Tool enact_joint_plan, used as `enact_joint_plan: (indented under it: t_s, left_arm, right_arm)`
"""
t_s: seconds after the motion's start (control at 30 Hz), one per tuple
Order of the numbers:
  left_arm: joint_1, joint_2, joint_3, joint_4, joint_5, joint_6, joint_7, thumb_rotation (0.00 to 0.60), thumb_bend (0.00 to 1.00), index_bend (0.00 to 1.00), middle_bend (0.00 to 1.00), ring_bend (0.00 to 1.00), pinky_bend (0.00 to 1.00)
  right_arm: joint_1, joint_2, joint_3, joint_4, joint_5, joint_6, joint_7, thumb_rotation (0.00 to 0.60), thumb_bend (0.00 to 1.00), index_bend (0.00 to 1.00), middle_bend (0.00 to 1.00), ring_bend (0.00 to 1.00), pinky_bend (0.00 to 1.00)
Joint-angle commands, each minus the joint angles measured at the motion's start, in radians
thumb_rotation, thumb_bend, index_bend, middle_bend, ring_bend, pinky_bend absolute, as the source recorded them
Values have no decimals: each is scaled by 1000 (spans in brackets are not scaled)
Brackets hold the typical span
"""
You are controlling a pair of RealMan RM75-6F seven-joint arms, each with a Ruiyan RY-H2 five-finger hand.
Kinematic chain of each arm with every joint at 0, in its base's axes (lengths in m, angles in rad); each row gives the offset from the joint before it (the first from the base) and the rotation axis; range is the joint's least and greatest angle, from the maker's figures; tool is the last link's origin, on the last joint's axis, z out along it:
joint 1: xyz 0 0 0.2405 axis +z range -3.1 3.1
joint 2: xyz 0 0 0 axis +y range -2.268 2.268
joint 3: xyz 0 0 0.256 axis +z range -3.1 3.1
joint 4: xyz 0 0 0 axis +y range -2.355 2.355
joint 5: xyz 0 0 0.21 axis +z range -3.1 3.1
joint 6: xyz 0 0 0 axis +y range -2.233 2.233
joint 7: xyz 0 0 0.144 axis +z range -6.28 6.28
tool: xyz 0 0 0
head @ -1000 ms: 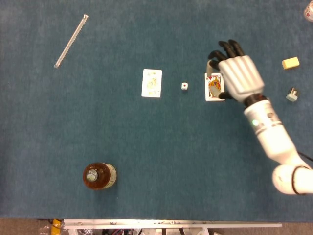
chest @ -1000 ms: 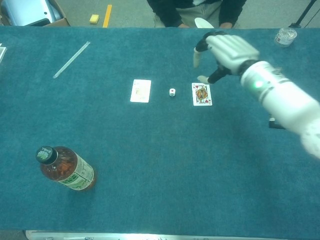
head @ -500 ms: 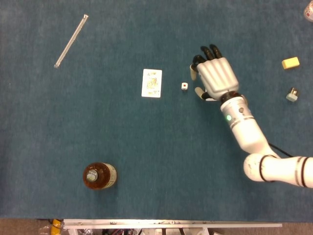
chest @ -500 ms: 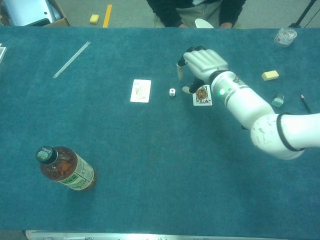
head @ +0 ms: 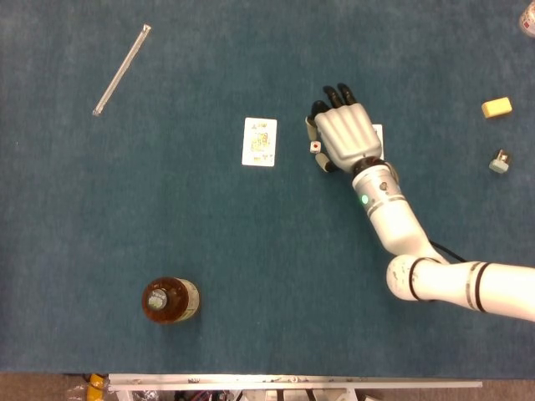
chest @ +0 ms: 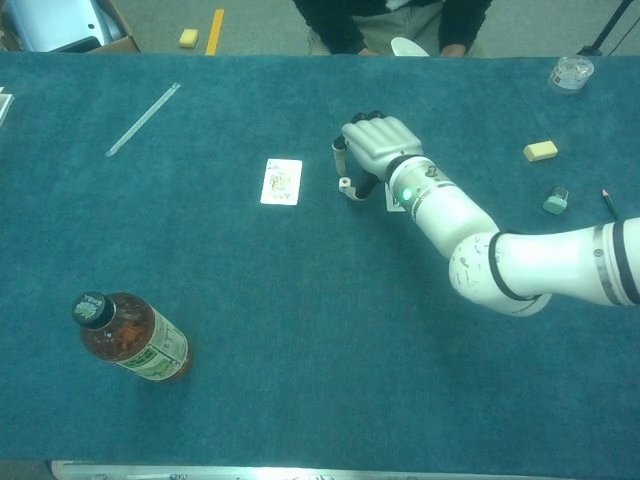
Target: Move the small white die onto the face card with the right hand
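Right hand [head: 344, 136] cups over the die [head: 315, 147].

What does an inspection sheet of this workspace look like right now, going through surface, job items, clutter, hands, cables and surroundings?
Surface: table covered in dark teal cloth.
Job's things: small white die on the cloth, between the fingers of the right hand; face card mostly hidden under that hand; second card lies apart to the left.
Clutter: bottle, clear rod, yellow block, small grey-green object, pencil.
Hands: right hand around the die, contact unclear; left hand not in view.
Cables: a dark cable by the right forearm.
Surroundings: a person beyond the far edge; floor with a yellow stripe.
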Motion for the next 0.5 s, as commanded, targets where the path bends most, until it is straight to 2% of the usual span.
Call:
enact_joint_plan:
  t_s: [0.03,0.5]
  left_arm:
    - [0,0,-2,4,-2,-1,-4,600,444,227,171,37,48]
    - [-3,-5,-5,22,-12,-14,-16,600,444,227,170,37,48]
  right_arm:
    - [10,-12,5,17,-3,-4,7,600,242,478,286,57,0]
    - [28,-38,0,70,10,-18,-3,600,241,473,286,51,0]
